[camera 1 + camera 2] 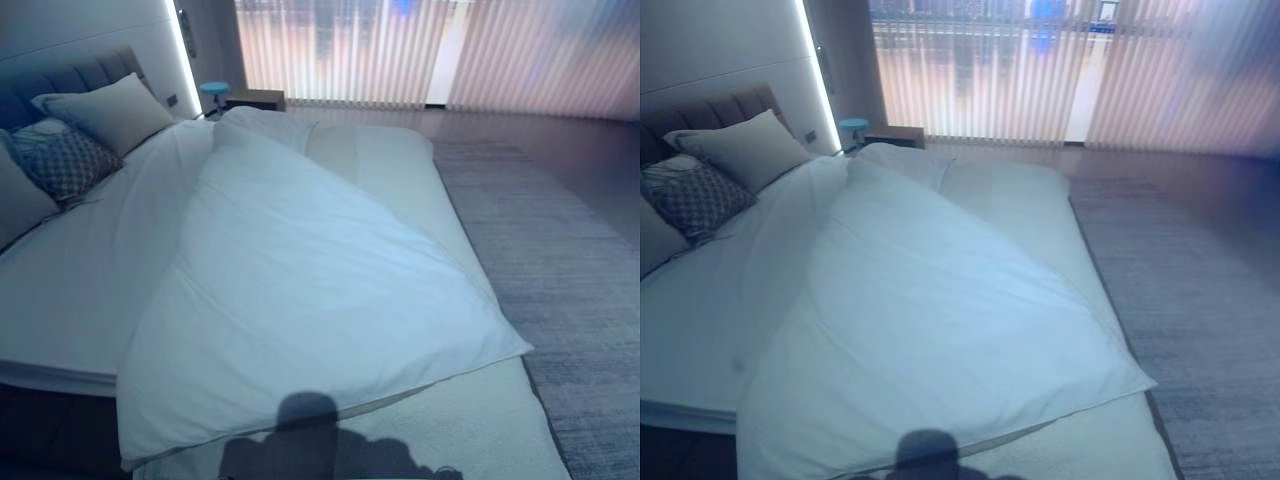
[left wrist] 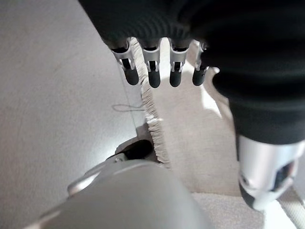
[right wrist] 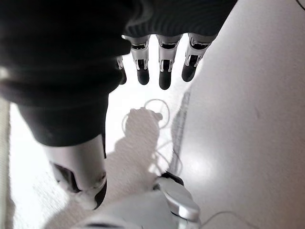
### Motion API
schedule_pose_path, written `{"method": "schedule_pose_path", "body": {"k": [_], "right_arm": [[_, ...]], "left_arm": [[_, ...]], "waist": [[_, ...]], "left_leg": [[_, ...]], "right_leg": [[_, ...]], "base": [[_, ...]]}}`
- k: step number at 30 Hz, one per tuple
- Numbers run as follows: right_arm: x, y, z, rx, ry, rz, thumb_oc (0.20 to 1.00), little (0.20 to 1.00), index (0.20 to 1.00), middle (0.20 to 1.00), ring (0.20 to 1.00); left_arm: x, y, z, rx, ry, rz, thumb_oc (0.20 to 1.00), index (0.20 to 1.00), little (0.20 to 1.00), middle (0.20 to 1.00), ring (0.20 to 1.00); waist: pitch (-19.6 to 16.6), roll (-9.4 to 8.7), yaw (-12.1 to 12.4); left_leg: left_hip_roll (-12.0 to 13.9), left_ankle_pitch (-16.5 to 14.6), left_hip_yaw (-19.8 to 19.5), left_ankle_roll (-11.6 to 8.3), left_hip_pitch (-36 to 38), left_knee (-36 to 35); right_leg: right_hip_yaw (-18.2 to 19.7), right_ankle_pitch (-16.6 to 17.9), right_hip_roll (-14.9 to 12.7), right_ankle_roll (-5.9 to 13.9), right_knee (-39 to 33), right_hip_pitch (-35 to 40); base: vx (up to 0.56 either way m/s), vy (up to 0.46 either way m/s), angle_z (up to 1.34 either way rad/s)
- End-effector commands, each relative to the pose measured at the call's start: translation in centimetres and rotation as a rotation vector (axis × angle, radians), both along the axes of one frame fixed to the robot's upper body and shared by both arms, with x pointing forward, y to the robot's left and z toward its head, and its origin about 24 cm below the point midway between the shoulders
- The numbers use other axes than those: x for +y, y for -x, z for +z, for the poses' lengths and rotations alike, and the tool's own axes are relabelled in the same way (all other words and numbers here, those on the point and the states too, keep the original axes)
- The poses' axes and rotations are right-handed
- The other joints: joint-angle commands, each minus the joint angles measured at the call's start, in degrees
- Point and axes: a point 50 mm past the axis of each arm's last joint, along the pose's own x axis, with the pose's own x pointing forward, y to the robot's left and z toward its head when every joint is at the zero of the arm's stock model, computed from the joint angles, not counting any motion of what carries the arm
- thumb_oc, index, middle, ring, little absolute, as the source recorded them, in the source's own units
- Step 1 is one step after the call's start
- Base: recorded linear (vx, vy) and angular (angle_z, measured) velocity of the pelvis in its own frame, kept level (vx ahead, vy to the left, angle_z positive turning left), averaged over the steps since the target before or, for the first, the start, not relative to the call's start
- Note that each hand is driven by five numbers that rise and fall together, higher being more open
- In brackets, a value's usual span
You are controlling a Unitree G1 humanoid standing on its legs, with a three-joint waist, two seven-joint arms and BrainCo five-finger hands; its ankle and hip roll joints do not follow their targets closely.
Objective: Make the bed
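Duvet (image 1: 300, 290) skewed across bed (image 1: 70, 290) | rug (image 1: 560, 270) alongside (blinds (image 1: 400, 50) drawn) | both hands' fingers (image 2: 152, 76) relaxed, empty

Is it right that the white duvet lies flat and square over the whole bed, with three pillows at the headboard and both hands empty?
Not quite. The white duvet lies skewed, leaving bare mattress, as the left eye view shows. The pillows and the empty left hand and right hand are right.
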Motion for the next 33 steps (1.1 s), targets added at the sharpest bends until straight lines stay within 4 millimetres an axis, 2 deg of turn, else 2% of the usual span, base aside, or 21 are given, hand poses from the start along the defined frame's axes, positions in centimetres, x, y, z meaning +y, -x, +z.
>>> {"method": "schedule_pose_path", "body": {"k": [1, 13, 16, 23, 28, 29, 31, 33], "right_arm": [[-0.2, -2.3, 0.5, -0.048, 0.009, 0.016, 1.000, 1.000, 1.000, 1.000, 1.000], [0.2, -2.3, 0.4, -0.075, -0.017, -0.054, 1.000, 1.000, 1.000, 1.000, 1.000], [0.2, -2.9, 0.6, -0.131, -0.052, -0.162, 1.000, 1.000, 1.000, 1.000, 1.000], [0.3, -4.0, 0.9, -0.216, -0.105, -0.304, 1.000, 1.000, 1.000, 1.000, 1.000], [0.4, -5.4, 1.3, -0.320, -0.176, -0.493, 1.000, 1.000, 1.000, 1.000, 1.000], [0.4, -6.8, 1.9, -0.401, -0.213, -0.581, 1.000, 1.000, 1.000, 1.000, 1.000], [0.4, -7.4, 2.2, -0.429, -0.228, -0.613, 1.000, 1.000, 1.000, 1.000, 1.000], [0.1, -10.3, 3.7, -0.573, -0.300, -0.745, 1.000, 1.000, 1.000, 1.000, 1.000]], "left_arm": [[0.0, -1.5, 0.4, -0.047, -0.004, -0.025, 1.000, 1.000, 1.000, 1.000, 1.000], [-0.1, -0.9, 0.2, -0.046, 0.025, 0.090, 1.000, 1.000, 1.000, 1.000, 1.000], [-0.1, -0.1, 0.0, -0.037, 0.063, 0.188, 1.000, 1.000, 1.000, 1.000, 1.000], [0.1, 0.4, -0.1, -0.024, 0.069, 0.238, 1.000, 1.000, 1.000, 1.000, 1.000], [0.1, 0.1, -0.1, -0.041, 0.075, 0.267, 1.000, 1.000, 1.000, 1.000, 1.000], [0.0, -0.1, 0.0, -0.049, 0.074, 0.272, 1.000, 1.000, 1.000, 1.000, 1.000], [0.0, -0.3, 0.0, -0.055, 0.073, 0.274, 1.000, 1.000, 1.000, 1.000, 1.000], [-0.2, -1.1, 0.2, -0.083, 0.075, 0.277, 1.000, 1.000, 1.000, 1.000, 1.000]], "waist": [[0.0, -1.43, -0.9], [-0.5, -1.67, -0.6], [-0.5, -1.52, -0.6], [-0.5, -1.19, -0.7], [-0.2, -0.92, -0.7], [0.1, -0.77, -0.7], [0.3, -0.69, -0.7], [1.5, -0.41, -0.5]], "left_leg": [[-2.7, -0.7, 1.4, -1.81, 0.1, 0.2], [-2.8, -1.6, 1.4, -1.68, 1.5, 0.2], [-2.7, -1.8, 1.5, -1.77, 1.7, 0.2], [-2.5, -1.8, 1.5, -1.97, 1.7, 0.2], [-2.4, -1.9, 1.3, -2.19, 1.6, 0.2], [-2.4, -1.9, 1.2, -2.24, 1.5, 0.2], [-2.3, -1.8, 1.2, -2.27, 1.3, 0.2], [-2.3, -1.5, 1.0, -2.33, 0.2, 0.2]], "right_leg": [[1.9, 5.9, -1.7, 3.93, -4.3, 4.6], [1.8, 5.3, -1.6, 4.12, -4.9, 6.0], [1.8, 5.1, -1.6, 4.23, -5.0, 6.1], [1.5, 4.8, -1.5, 4.21, -5.0, 6.3], [1.0, 4.6, -1.5, 4.19, -5.0, 6.3], [0.8, 4.6, -1.5, 4.18, -5.0, 6.2], [0.8, 4.6, -1.5, 4.19, -5.0, 6.0], [0.6, 4.9, -1.6, 4.18, -5.0, 5.0]], "base": [[0.04, 0.013, 0.01], [0.03, -0.005, 0.00], [0.03, -0.007, -0.01], [0.02, -0.003, 0.00], [0.01, -0.003, 0.00], [0.00, 0.000, 0.00], [0.00, 0.000, 0.00], [-0.03, -0.002, 0.00]]}}
